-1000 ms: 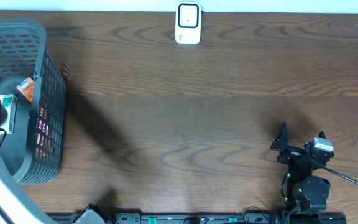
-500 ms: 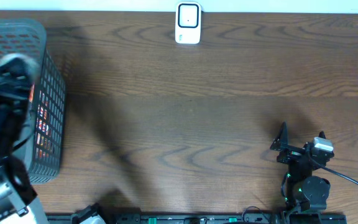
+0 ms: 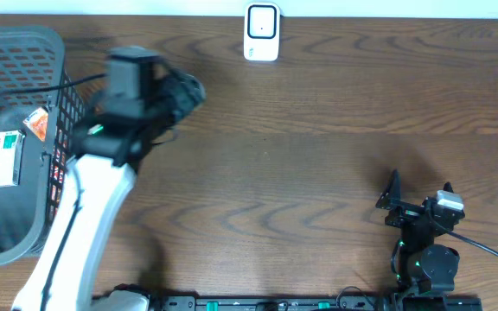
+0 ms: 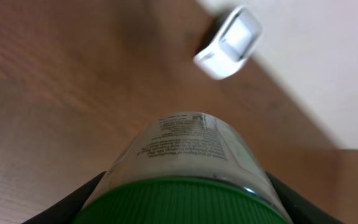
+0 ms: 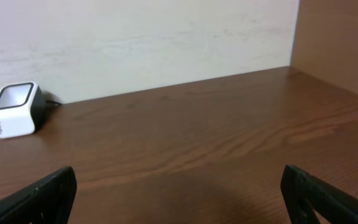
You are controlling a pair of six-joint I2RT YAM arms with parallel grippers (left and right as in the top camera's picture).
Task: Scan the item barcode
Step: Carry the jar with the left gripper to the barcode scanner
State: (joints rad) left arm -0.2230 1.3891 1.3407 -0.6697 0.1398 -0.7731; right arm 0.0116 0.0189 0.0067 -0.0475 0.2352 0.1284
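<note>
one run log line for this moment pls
left tool: shut on green-lidded bottle | bottle: over table, between basket and scanner | right tool: open, empty | scan: not yet

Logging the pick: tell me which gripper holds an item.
The left gripper, closed on the green-lidded jar beside the basket; the right gripper stands open and empty.

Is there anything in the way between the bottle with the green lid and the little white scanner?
No, nothing visible. The left gripper holds the bottle, and only bare table lies between it and the scanner. The basket sits off to the side, not in the path.
</note>
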